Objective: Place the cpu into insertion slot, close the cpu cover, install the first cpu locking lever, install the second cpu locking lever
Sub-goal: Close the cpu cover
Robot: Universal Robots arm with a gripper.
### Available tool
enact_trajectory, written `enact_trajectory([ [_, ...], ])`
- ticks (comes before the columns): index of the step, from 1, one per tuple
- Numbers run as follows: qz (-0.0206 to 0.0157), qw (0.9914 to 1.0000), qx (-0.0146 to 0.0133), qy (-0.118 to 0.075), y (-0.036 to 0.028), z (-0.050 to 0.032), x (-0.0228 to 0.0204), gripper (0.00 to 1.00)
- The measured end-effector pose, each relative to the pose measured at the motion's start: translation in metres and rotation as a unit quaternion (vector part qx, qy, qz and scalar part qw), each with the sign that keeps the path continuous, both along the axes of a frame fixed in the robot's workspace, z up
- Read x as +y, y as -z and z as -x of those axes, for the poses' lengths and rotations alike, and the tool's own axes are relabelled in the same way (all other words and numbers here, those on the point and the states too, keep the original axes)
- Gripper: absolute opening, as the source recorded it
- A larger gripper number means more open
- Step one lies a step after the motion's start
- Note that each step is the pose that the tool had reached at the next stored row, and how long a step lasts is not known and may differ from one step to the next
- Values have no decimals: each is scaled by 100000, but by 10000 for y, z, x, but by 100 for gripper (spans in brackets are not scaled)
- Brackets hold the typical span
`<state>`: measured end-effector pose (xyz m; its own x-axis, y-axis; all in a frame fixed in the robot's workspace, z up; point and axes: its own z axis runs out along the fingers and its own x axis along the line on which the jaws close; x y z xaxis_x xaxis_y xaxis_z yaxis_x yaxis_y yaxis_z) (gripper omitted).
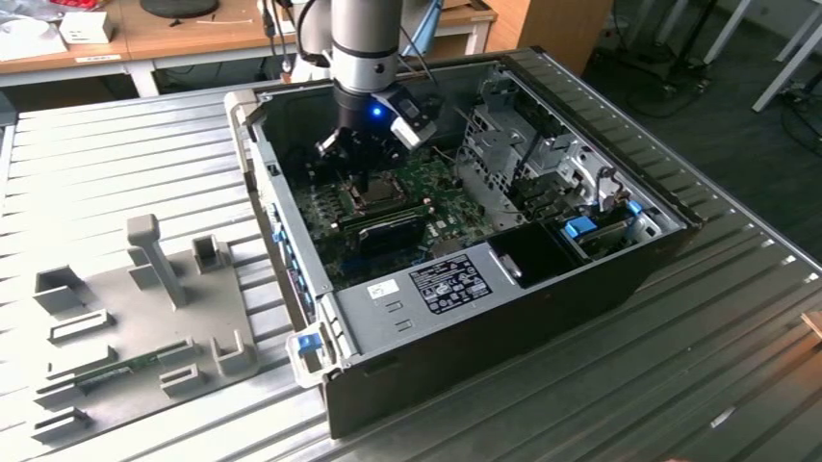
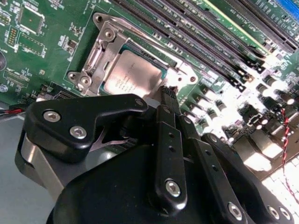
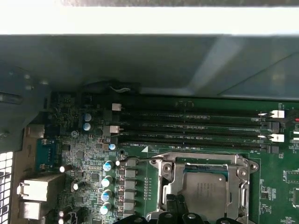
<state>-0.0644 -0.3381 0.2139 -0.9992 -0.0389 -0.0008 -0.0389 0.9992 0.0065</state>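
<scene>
Sitting in the insertion slot [image 1: 377, 199], upper middle of the exterior view, the cpu [image 2: 131, 77] is placed, with the cpu cover [image 2: 103, 49] closed over it. The gripper [image 2: 168, 93], fingers pinched together on nothing, hangs beside the cover's edge; whether the locking levers are latched is unclear.
</scene>
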Motion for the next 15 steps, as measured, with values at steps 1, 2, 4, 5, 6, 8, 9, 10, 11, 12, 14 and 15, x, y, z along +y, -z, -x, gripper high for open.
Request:
enact_trajectory([
  [1,-1,100000,-17,-2,6,2,0,10],
  [2,2,100000,-27,-2,10,4,0,10],
  [4,3,100000,-50,-3,17,8,0,10],
  [5,1,100000,-61,-3,20,11,0,10],
  [6,-1,100000,-77,-2,25,13,0,10],
  [8,-2,100000,-120,0,39,18,0,10],
  [9,4,100000,-137,-2,45,21,0,10],
  [10,2,100000,-166,-2,51,23,0,10],
  [11,8,100000,-173,-4,53,24,-1,10],
  [12,13,100000,-172,-11,53,24,-1,10],
  [14,7,100000,-177,-8,54,24,0,10],
  [15,-1,100000,-183,-7,56,24,0,10],
])
